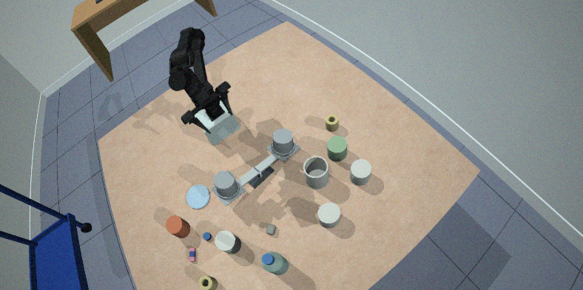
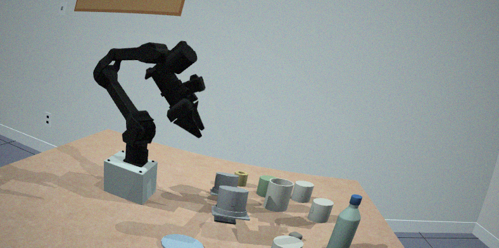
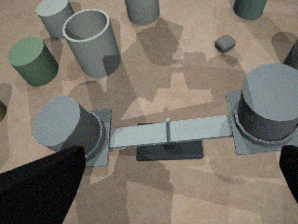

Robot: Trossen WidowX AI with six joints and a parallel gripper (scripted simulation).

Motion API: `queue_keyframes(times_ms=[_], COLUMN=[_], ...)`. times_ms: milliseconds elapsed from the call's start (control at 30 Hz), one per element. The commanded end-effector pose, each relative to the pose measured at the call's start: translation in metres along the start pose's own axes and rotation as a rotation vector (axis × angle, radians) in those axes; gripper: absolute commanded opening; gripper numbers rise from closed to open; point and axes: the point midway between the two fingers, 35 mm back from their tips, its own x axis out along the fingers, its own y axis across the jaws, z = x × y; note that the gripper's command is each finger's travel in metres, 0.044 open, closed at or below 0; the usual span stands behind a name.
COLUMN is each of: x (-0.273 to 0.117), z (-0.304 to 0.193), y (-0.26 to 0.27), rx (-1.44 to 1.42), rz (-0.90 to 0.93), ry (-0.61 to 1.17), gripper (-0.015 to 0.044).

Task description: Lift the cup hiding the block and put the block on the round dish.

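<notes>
My gripper [image 1: 220,123] [image 2: 201,133] [image 3: 182,156] is open and empty, pointing down, high above the table between the arm's base and the balance. The balance [image 1: 248,177] [image 3: 200,128] has an upside-down grey cup on each end plate. One cup [image 1: 225,183] [image 2: 232,198] [image 3: 274,95] stands on the end beside the dish. The other cup [image 1: 282,140] [image 2: 226,179] [image 3: 57,122] stands on the far end, near the green cylinder. In the wrist view the dish-side end looks slightly higher. The light blue dish [image 1: 197,196] [image 2: 182,240] is bare. The block is hidden.
Near the far end are a green cylinder [image 1: 337,148] [image 3: 34,61], an open grey container [image 1: 316,173] [image 2: 278,195] and a yellow ring [image 1: 331,123]. An orange cylinder [image 1: 177,226] stands near the dish. A bottle [image 1: 275,263] [image 2: 345,225] and a small grey stone [image 1: 271,229] [image 3: 225,44] are farther out.
</notes>
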Motion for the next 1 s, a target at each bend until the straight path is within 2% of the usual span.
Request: queue_keyframes(times_ms=[0, 567, 967], x=[-0.001, 0.027, 0.059], z=[-0.002, 0.017, 0.029], y=[0.005, 0.019, 0.041], rx=[-0.039, 0.373, 0.709], rz=[0.007, 0.079, 0.015], ry=[-0.005, 0.219, 0.418], gripper=[0.0440, 0.0440, 0.0440])
